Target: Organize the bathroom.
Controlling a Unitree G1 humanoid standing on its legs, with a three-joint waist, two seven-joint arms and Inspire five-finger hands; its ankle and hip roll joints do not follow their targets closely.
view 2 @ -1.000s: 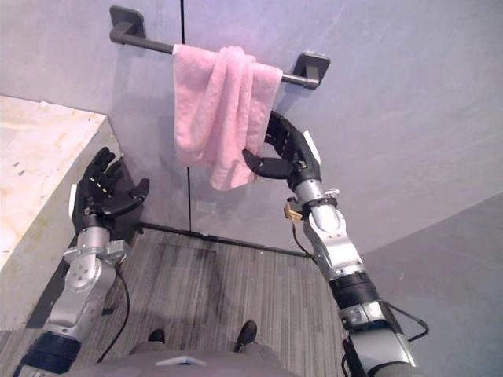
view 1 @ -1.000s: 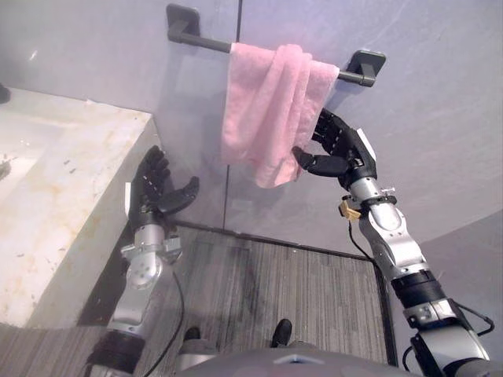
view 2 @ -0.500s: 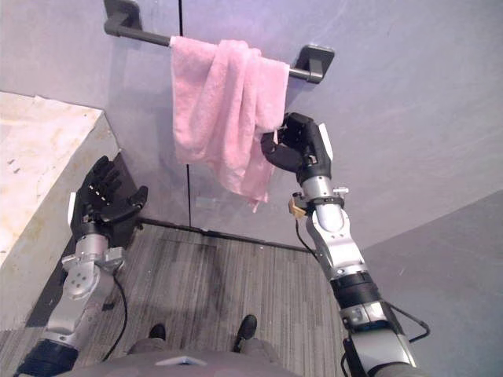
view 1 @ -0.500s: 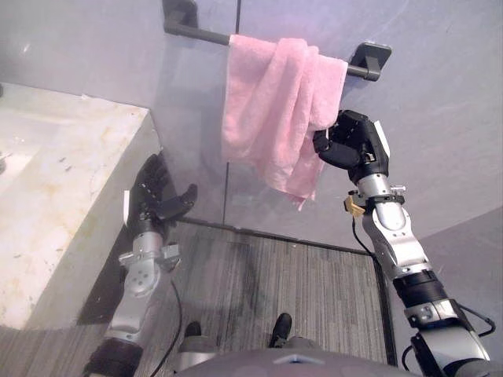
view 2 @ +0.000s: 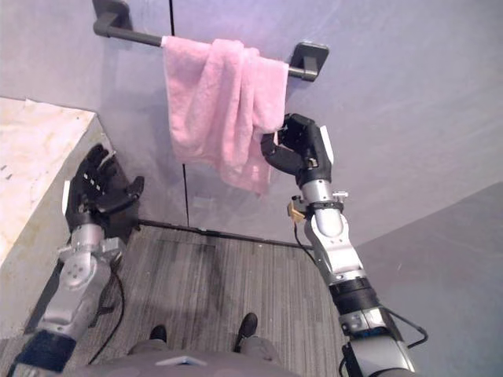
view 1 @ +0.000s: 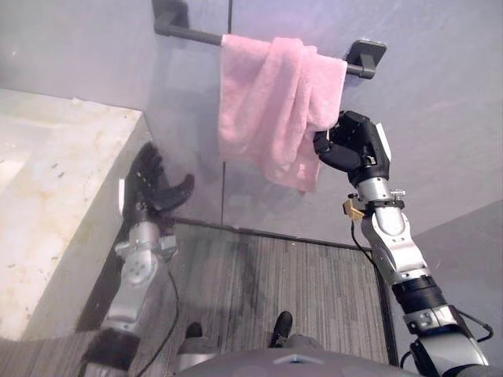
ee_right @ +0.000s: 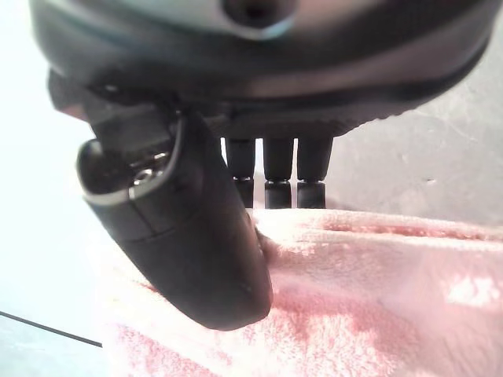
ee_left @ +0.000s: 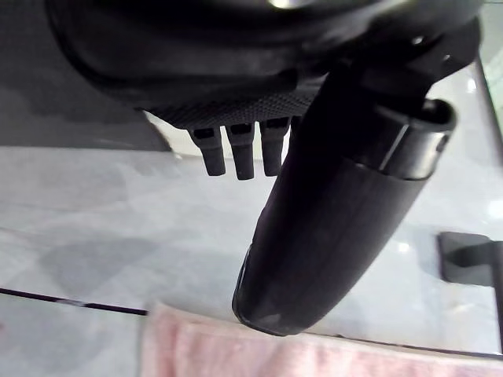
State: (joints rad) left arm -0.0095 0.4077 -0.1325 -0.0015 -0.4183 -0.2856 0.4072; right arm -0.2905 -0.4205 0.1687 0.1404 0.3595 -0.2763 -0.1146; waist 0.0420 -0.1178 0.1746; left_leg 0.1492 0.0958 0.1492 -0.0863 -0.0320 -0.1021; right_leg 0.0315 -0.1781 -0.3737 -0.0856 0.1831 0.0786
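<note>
Pink towel draped over the dark wall rail, its right edge pinched between thumb and curled fingers of the right hand, left hand held relaxed and empty, well apart below, beside the marble counter.

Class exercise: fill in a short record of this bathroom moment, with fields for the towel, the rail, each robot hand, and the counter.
towel: pink towel draped unevenly over the rail, bunched toward its right end
rail: dark towel bar mounted on the grey wall
right hand: right hand raised at the towel's right edge, fingers curled onto the cloth
left hand: left hand lower down beside the counter, fingers relaxed, holding nothing
counter: pale stone counter to the robot's left
floor: dark striped floor below the wall
</note>
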